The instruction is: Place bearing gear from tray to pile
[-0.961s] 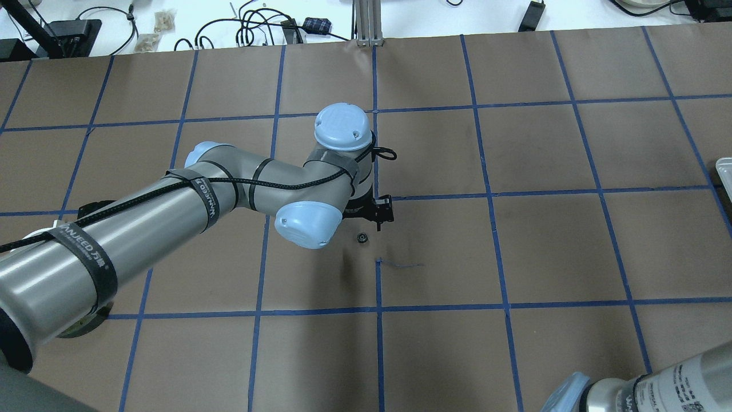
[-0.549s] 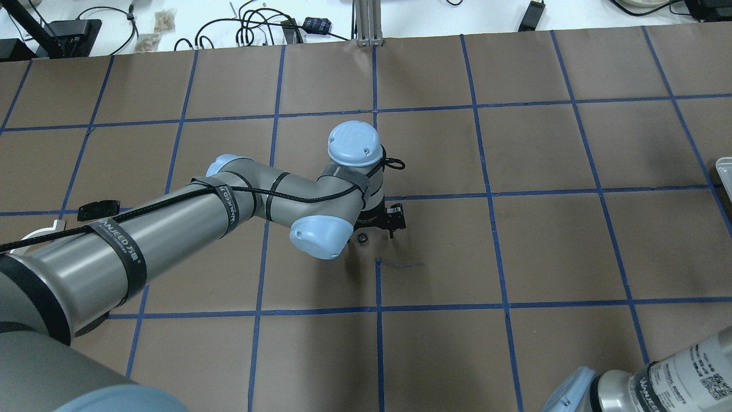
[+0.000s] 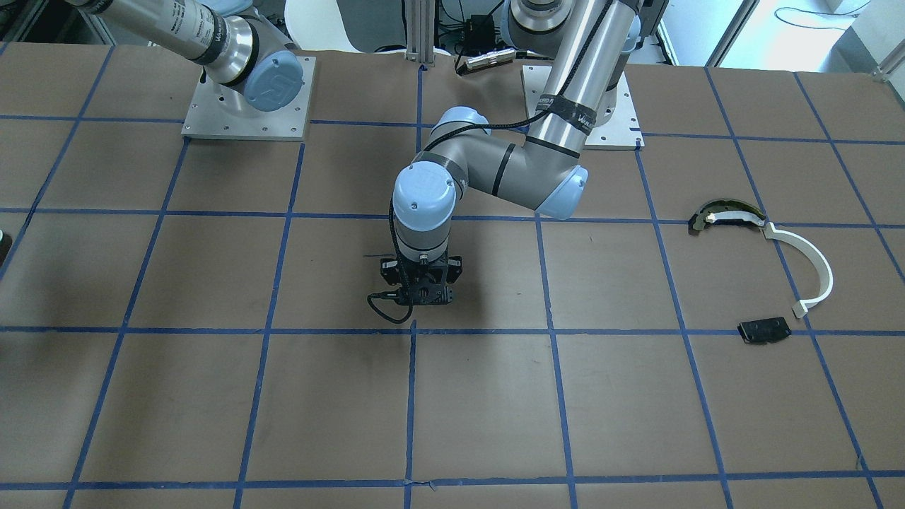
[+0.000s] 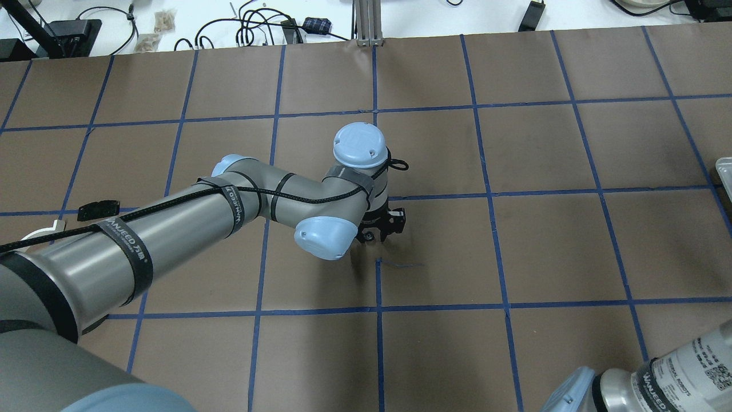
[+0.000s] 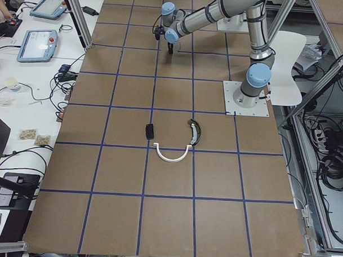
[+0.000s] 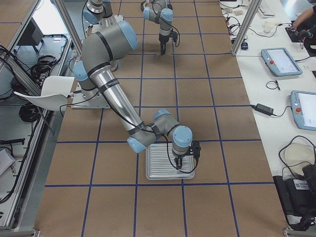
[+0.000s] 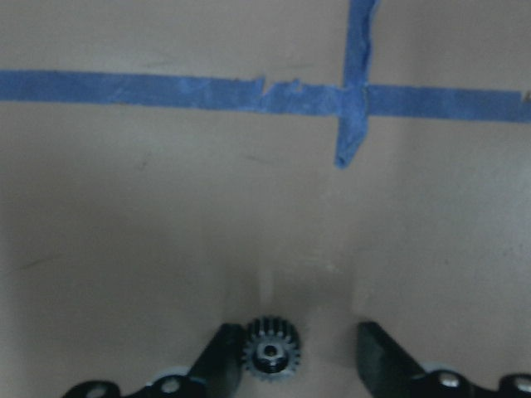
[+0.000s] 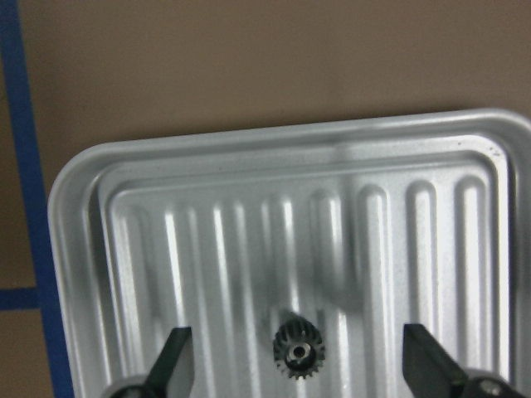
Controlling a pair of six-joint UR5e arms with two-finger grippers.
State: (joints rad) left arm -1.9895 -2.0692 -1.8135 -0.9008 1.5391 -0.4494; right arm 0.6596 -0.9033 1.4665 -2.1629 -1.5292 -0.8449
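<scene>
bearing gear (image 8: 299, 351) in tray (image 8: 249, 143), right pincer (image 8: 297, 342) spread

We are looking at a robotics lab. The wide table covered in brown paper (image 4: 549, 240) is marked into squares by blue tape grid lines (image 4: 490, 197). At the top of the front-facing view, grey jointed robot arms with pale blue caps (image 3: 495, 170) rise from square metal base plates (image 3: 212, 120) bolted to the table. Along the left edge of the left side view, a long white workbench (image 5: 14, 106) carries blue-framed teach pendants (image 5: 36, 45) and loose black cables (image 5: 63, 79). A silver aluminium frame post (image 5: 76, 21) stands beside it.
</scene>
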